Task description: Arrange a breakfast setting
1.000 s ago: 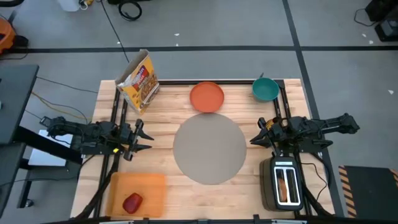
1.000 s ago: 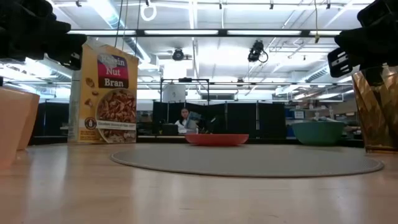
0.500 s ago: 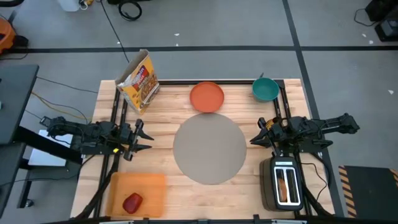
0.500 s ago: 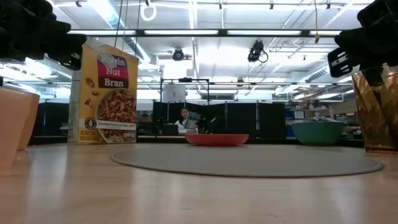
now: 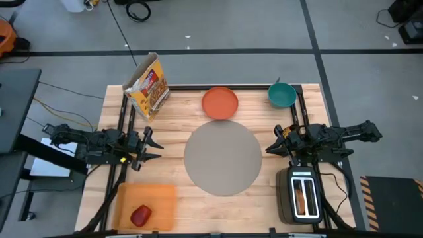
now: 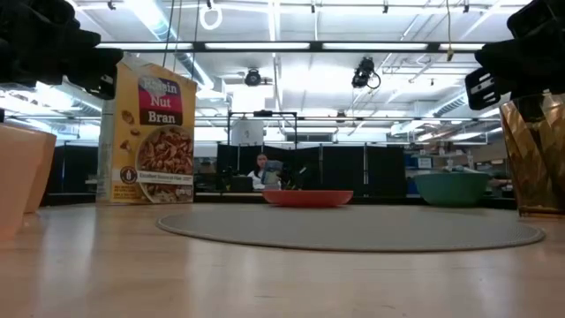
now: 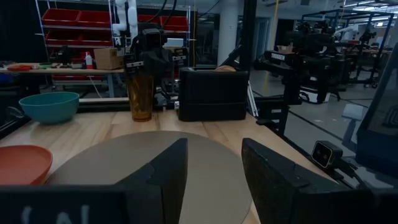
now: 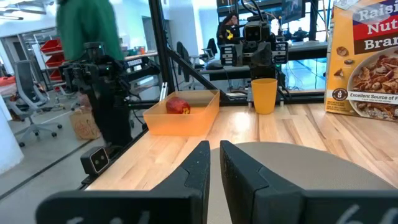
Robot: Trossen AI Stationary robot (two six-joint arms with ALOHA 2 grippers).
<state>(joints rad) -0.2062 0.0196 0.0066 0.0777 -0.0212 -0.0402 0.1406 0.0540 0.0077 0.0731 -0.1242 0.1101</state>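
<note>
The breakfast setting had barely been started, to judge by how things lay. One large round grey mat [image 5: 223, 160] lay bare in the middle of the desk [image 5: 178, 132], with nothing on it. One orange plate [image 5: 219, 102] sat just beyond the mat's far edge, and one teal bowl [image 5: 281, 95] stood at the far right corner. One red apple [image 5: 140, 215] rested in an orange tray [image 5: 155, 198] at the near left corner. One toast slice [image 5: 301, 197] showed in a slot of the single toaster [image 5: 301, 195] at the near right. One small yellow cup [image 8: 264, 95] stood by the tray in the right wrist view. No spoon could be made out. One cereal box [image 5: 149, 86] stood at the far left. The left gripper [image 5: 153, 147] hovered left of the mat, its fingers [image 7: 166, 169] apart and holding nothing. The right gripper [image 5: 269, 149] hovered right of the mat, its fingers [image 8: 199, 168] nearly together and empty. Every item apparently remained to be brought onto the mat.
</note>
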